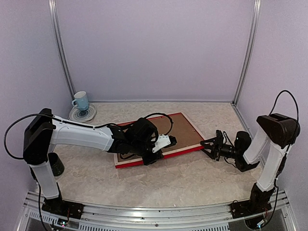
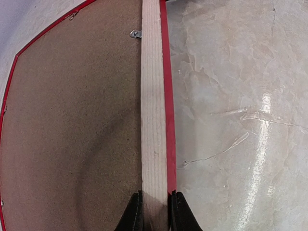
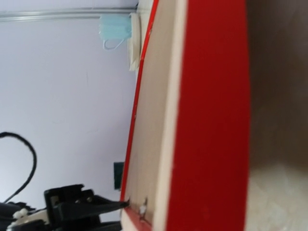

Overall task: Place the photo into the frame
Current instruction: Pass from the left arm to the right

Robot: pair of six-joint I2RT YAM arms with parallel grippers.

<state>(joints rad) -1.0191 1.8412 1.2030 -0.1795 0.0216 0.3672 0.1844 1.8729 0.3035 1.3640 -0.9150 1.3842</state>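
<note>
The frame (image 1: 183, 150) is back-up, mid-table, its near bar held up off the table by the left claw, w/ the brown backing board (image 1: 178, 130) filling its opening. The photo isn't visible in any view. It may be under the board, can't say.

The left claw (image 1: 166, 141) is on the near long bar. In the wrist view it (image 2: 155, 214) is clamped across the pale wood strip, one finger on the board side, the other on the red outer edge. The right claw (image 1: 208, 146) sits at the frame's right corner. From above its fingers look a bit apart, but its own cam shows the red edge, pale wood and board up close, so can't tell if it's gripping or just nearby.

Best guess at the step: steadying or shifting the frame so the back can be worked on. Tips:
- Pinch is on a thin bar, so hold it square. Any wrist roll will twist the frame.
- If it's to be lifted higher, get the right side seated on the corner first, then raise both ends together and level. Otherwise the board may slide or the far corner may drag.
- One small metal tab (image 2: 135, 33) shows at the bar's inner edge, near the board. Others are too small to read, so don't assume the board is locked in.
- Move slow and low. The table looks glossy, so the frame prob. skids easily.
- The cup (image 1: 81, 100) at far left is well apart, no clash risk.
</note>
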